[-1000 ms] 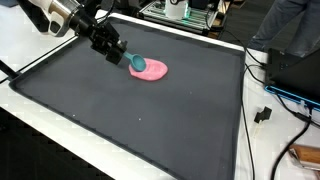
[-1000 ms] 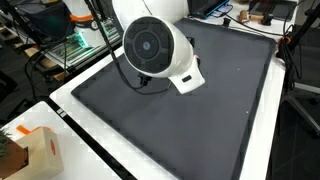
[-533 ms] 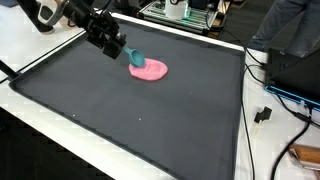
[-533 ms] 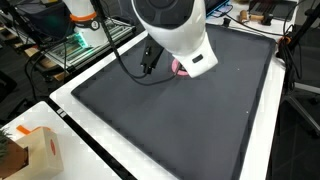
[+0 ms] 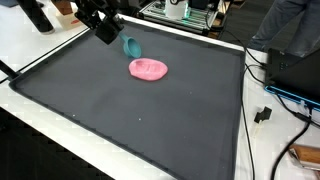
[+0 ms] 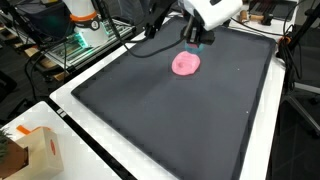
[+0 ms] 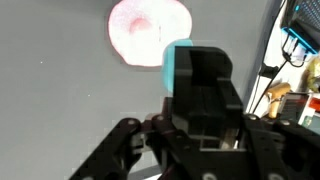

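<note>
Teal spoon [image 5: 131, 45] sits clamped in the closed gripper [image 5: 116, 37] at the upper left of the mat [image 5: 120, 120], held clear of the pink dough [image 5: 148, 69] just lower right of it; seemingly a repositioning step.

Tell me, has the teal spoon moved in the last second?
Yes. The teal spoon has lifted off the pink blob, which stayed put, and drawn toward the black mat's far edge.

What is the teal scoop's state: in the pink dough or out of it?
Out. The teal scoop, held by the gripper, hangs apart from the pink dough; dark mat shows between them.
</note>
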`<state>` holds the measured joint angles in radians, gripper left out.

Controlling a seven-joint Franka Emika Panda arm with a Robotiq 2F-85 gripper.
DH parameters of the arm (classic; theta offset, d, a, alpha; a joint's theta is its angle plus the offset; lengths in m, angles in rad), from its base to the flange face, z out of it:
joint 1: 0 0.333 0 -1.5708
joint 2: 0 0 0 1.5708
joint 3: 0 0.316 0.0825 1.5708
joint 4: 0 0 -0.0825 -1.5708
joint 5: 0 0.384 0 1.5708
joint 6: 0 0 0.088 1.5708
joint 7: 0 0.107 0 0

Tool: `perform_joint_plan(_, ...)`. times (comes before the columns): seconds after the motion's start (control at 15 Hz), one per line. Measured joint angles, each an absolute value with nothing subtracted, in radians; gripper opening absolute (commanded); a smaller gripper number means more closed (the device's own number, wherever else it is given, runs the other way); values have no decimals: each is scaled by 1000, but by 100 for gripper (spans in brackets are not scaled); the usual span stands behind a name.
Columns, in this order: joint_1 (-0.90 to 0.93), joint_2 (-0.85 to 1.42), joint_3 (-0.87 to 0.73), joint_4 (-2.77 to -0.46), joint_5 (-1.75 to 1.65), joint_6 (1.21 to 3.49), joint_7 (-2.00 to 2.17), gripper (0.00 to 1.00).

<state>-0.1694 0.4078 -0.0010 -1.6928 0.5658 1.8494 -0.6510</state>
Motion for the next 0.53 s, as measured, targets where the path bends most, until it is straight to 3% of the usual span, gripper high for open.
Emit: perform_joint_plan(0.53,-55,315,10,-1800,315,2092,-425,25)
